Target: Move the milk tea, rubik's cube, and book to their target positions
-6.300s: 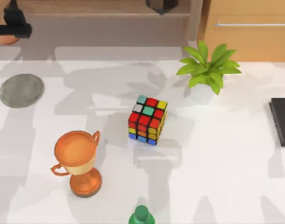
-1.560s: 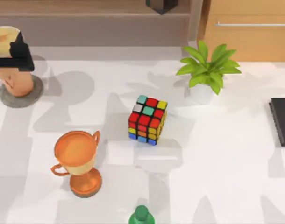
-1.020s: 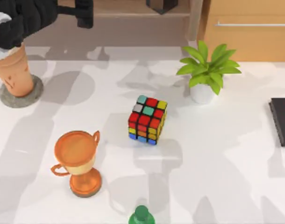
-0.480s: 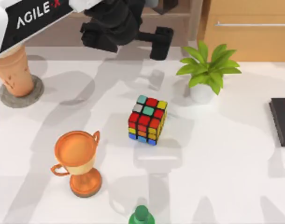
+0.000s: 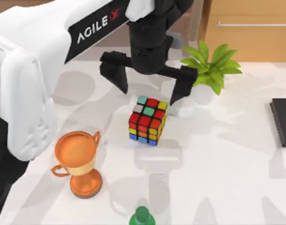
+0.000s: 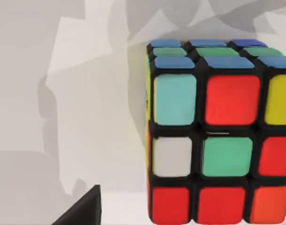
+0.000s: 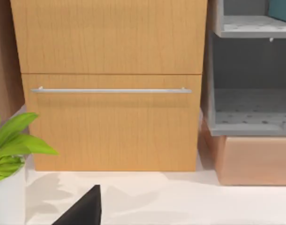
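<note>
The rubik's cube (image 5: pixel 147 121) stands on the white table near its middle, red, teal and yellow stickers up. My left gripper (image 5: pixel 148 93) hovers just above and behind it, open, one black finger (image 5: pixel 116 72) on each side of the cube's width, touching nothing. The left wrist view has the cube (image 6: pixel 213 140) close up beside one fingertip (image 6: pixel 82 211). The milk tea is hidden behind my left arm. A teal-blue corner (image 7: pixel 281 9) lies on a grey shelf. Of my parked right arm, one fingertip (image 7: pixel 84 211) shows, set wide to the side.
An orange two-handled trophy (image 5: pixel 77 161) stands front left of the cube. A potted plant (image 5: pixel 208 70) sits behind it to the right. A black book (image 5: pixel 281 122) lies at the right edge, a green bottle top (image 5: pixel 142 216) at the front. A wooden drawer cabinet (image 7: pixel 110 93) backs the table.
My left gripper set the milk tea on the grey coaster at the far left, let go, and swung right to hover open over the cube. The arm now covers the cup.
</note>
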Motion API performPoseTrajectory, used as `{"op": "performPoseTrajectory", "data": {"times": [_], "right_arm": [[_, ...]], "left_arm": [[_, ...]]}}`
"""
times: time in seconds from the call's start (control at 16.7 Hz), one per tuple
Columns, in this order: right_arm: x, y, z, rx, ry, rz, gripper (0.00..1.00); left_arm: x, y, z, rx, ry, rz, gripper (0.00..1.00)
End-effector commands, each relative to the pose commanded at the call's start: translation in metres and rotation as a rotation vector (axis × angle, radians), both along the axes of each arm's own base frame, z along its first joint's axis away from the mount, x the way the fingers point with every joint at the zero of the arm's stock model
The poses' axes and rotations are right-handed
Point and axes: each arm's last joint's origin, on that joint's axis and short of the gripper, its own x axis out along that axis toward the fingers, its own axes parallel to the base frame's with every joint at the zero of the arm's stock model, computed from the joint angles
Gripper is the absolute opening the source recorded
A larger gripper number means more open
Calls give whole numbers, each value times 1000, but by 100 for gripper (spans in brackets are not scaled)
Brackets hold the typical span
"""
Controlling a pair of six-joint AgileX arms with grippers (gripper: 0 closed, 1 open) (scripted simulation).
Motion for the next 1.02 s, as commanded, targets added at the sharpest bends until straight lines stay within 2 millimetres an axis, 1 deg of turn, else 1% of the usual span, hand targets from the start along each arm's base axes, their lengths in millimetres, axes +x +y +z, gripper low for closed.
{"op": "performPoseTrajectory", "data": {"times": [0.36, 0.48, 0.6, 0.9, 1.02], "right_arm": [[0, 0, 0, 0, 0, 0, 100], [0, 0, 0, 0, 0, 0, 100], [0, 0, 0, 0, 0, 0, 100], [0, 0, 0, 0, 0, 0, 100], [0, 0, 0, 0, 0, 0, 100]], "left_arm": [[-1, 0, -1, 14, 14, 7, 100], [-1, -1, -5, 15, 15, 5, 100], [-1, -2, -17, 17, 15, 2, 100], [-2, -2, -55, 17, 15, 3, 100], [-2, -2, -61, 17, 15, 3, 100]]}}
